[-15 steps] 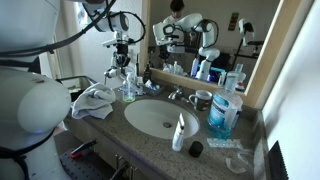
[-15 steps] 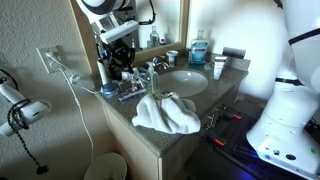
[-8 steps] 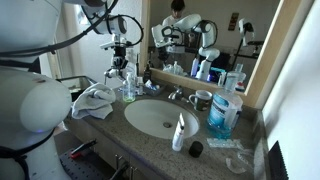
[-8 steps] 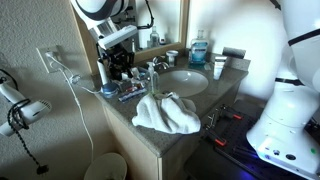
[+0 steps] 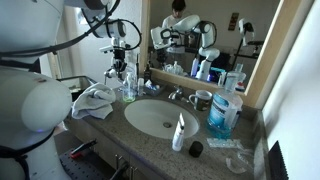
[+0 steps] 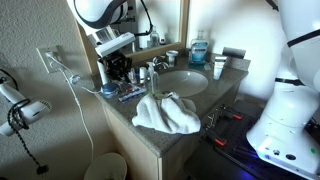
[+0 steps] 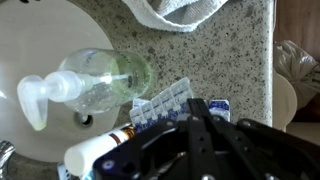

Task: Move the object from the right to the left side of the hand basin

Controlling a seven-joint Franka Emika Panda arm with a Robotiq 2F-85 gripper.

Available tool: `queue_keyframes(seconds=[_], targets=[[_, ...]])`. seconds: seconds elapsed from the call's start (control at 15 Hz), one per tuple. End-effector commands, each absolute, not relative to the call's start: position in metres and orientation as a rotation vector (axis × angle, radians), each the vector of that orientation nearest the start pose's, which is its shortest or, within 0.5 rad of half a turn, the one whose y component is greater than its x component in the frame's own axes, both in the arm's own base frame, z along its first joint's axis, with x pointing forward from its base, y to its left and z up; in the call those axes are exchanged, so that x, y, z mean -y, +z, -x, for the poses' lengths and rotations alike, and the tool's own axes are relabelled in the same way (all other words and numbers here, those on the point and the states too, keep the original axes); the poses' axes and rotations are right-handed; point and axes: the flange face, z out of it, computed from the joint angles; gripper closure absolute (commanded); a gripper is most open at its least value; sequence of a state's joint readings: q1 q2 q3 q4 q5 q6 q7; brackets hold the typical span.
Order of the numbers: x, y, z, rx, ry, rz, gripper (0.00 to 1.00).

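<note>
A clear pump soap bottle (image 5: 128,88) stands upright on the granite counter left of the hand basin (image 5: 150,128). In the wrist view the bottle (image 7: 100,85) is seen from above, beside a blister pack (image 7: 160,100). My gripper (image 5: 122,66) hangs just above and behind the bottle, apart from it. It also shows in an exterior view (image 6: 119,68). In the wrist view my gripper (image 7: 201,106) has its dark fingers drawn together with nothing between them.
A crumpled white towel (image 5: 93,100) lies at the counter's left front. A faucet (image 5: 175,94) stands behind the basin; a mug (image 5: 203,100), a blue mouthwash bottle (image 5: 222,112) and a white tube (image 5: 179,132) stand to its right. A mirror backs the counter.
My gripper has come down a little toward the soap bottle. The bottle and the other objects have not moved.
</note>
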State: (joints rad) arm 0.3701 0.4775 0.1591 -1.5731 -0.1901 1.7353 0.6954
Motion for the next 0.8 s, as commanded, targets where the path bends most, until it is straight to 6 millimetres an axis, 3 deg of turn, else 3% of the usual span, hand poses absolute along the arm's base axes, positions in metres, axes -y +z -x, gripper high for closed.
queue_keyframes(seconds=[0.0, 0.73], targets=[[-0.302, 0.338, -0.573, -0.278, 0.272, 3.374, 1.00], [-0.316, 0.314, -0.573, -0.362, 0.182, 3.350, 1.00]])
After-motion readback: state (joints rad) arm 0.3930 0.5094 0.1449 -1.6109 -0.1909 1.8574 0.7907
